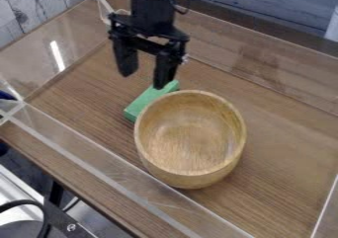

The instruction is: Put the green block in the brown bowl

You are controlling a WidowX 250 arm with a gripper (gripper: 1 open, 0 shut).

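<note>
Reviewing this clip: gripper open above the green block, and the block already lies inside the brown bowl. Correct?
Not quite. In the camera view the green block lies on the table beside the brown bowl, against its outer rim, not inside. The gripper is indeed open above the block.

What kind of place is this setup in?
Probably a robotics lab test bench: a wood-grain table fenced by clear acrylic walls, with a black gripper open above a green block beside a wooden bowl.
</note>
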